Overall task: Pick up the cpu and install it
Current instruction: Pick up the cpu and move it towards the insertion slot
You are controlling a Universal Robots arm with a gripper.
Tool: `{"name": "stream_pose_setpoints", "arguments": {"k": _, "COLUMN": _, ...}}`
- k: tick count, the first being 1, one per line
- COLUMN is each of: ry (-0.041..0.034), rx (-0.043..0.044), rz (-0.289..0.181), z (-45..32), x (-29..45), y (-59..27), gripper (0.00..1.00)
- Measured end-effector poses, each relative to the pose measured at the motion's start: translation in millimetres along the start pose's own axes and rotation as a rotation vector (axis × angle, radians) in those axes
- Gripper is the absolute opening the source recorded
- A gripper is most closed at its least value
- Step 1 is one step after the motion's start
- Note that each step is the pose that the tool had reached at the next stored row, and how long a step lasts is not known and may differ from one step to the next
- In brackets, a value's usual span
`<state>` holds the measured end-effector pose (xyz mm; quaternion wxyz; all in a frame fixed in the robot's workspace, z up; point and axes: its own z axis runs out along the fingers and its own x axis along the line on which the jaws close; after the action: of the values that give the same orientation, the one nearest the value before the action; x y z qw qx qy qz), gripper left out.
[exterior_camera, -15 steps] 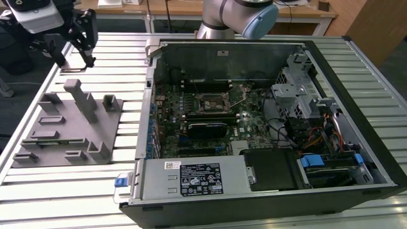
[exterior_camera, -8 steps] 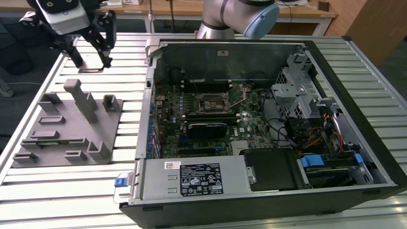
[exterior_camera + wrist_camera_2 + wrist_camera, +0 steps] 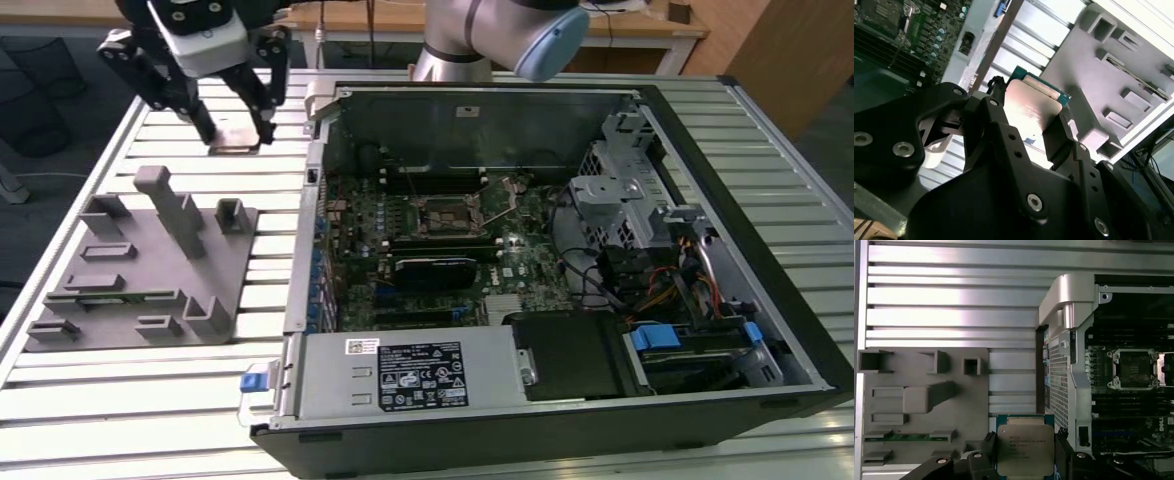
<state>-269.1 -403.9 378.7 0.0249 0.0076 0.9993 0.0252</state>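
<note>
The small, thin, square cpu (image 3: 1025, 450) has a silvery metal lid on a green-edged board. It sits flat in the black gripper (image 3: 236, 130), clamped on opposite edges. It is clear of the slatted aluminium worktop (image 3: 94, 150), between the grey moulded fixture (image 3: 134, 270) and the corner of the open black computer case (image 3: 534, 250).

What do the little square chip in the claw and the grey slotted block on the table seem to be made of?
The top of the cpu looks like silvery metal with a dull sheen, set on a thin green board that shows at its edges. Going by its matte, uniform surface, the grey block is likely plastic, perhaps printed; I can't be sure.
</note>
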Motion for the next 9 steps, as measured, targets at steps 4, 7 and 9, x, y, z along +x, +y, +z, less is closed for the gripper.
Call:
{"name": "stream_pose_setpoints", "arguments": {"k": 4, "ry": 0.0003, "rx": 0.0000, "rz": 0.000, "z": 3.2, "x": -18.1, "y": 0.4, "gripper": 0.55}}
{"name": "stream_pose_setpoints", "arguments": {"k": 7, "ry": 0.0005, "rx": 0.0000, "rz": 0.000, "z": 5.5, "x": -31.4, "y": 0.6, "gripper": 0.55}}
{"name": "stream_pose_setpoints", "arguments": {"k": 9, "ry": 0.0006, "rx": 0.0001, "rz": 0.000, "z": 7.0, "x": -40.8, "y": 0.8, "gripper": 0.55}}
